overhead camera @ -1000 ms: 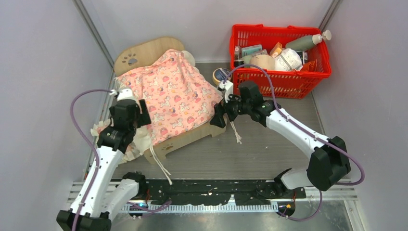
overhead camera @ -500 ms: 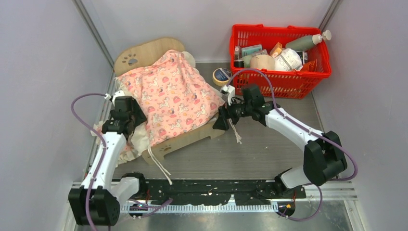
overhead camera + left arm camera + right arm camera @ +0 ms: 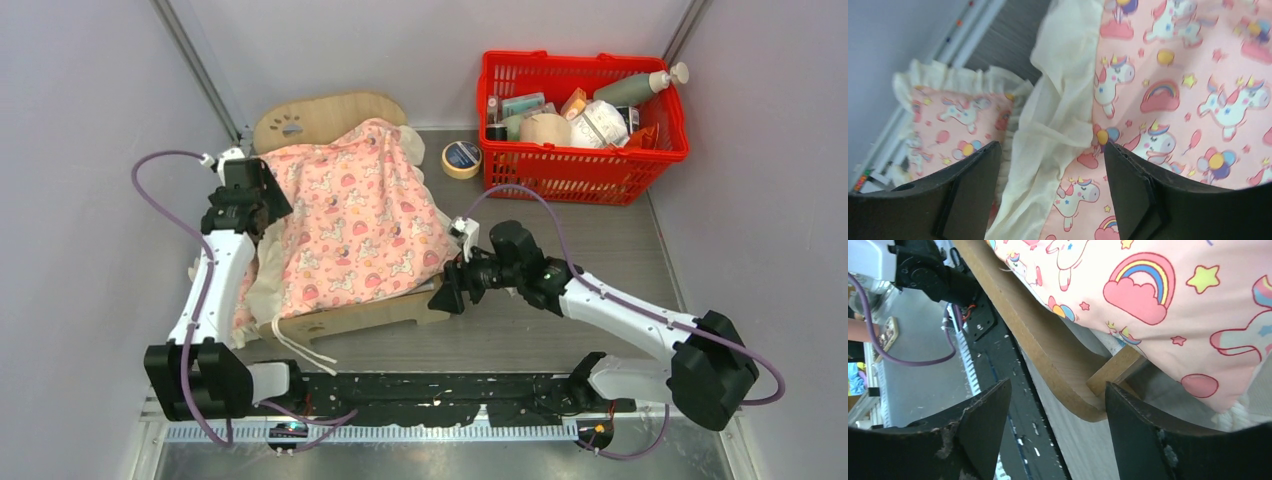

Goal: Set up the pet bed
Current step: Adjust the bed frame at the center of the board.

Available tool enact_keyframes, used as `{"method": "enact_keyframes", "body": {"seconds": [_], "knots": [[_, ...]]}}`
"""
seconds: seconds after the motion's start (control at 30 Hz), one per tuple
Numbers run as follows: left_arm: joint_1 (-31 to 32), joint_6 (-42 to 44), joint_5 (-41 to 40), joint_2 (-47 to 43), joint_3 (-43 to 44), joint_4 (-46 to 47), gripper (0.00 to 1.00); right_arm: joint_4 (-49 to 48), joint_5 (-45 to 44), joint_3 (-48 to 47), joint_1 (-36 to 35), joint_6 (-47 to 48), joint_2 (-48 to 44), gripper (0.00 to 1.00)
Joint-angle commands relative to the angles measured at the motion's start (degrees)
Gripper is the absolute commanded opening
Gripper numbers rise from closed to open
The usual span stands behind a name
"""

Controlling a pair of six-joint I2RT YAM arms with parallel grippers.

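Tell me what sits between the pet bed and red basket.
Between pet bed and red basket: a small round roll, tan rim, dark blue face, seen in the top view.

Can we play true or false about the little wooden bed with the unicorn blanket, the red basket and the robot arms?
1. The pink unicorn-print blanket lies over the light plywood pet bed. True.
2. The red plastic basket is empty. False: it is full of bottles and packets.
3. The bed's arched headboard has a paw-print hole. True.
4. The left gripper is squeezing the blanket. False: its jaws stand open and grip nothing.
5. The small round blue-and-yellow disc sits inside the basket. False: it lies on the table beside the basket.
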State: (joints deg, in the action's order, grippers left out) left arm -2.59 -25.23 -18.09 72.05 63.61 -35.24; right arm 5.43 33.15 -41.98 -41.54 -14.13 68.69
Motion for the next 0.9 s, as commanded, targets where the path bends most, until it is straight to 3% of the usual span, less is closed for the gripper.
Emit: {"method": "enact_keyframes", "body": {"seconds": [0.0,0.17,0.33,0.43,0.5,0.6,0.67,0.77,0.87], "knots": [[-0.12,3.50,-9.45,-2.66,5.37,-2.34,0.79,-8.43,-3.48,4.23,-4.07,-9.41,-2.63,0.71],[1.84,5.61,-0.43,-8.38,6.49,-2.18,0.79,1.35,-13.49,0.56,-4.20,-6.81,-8.75,0.68],[13.46,9.26,7.82,-15.02,3.12,-1.08,0.79,10.93,-27.17,-2.11,-4.13,-2.31,-13.95,0.58],[21.16,7.25,7.43,-16.79,1.59,-5.44,0.76,11.37,-28.59,-1.22,-3.88,-1.28,-14.66,0.56],[22.96,3.98,2.64,-18.75,-0.99,-7.08,0.75,9.54,-24.94,-0.81,-3.84,-1.33,-14.49,0.56],[21.81,3.79,-9.65,-19.91,-3.61,-9.02,0.81,7.78,-20.51,-1.24,-3.91,-4.88,-14.29,0.64],[18.13,3.28,-12.73,-19.79,-3.94,-9.73,0.82,7.06,-22.89,-1.18,-3.95,-10.91,-14.22,0.71],[11.04,-0.29,-12.11,-20.68,-6.34,-9.48,0.82,2.14,-24.82,1.55,-5.47,-18.72,-15.35,0.80],[3.31,-3.03,-6.79,-23.00,-10.95,-6.57,0.83,-0.24,-27.63,2.59,-9.01,-14.82,-17.12,0.86]]}}
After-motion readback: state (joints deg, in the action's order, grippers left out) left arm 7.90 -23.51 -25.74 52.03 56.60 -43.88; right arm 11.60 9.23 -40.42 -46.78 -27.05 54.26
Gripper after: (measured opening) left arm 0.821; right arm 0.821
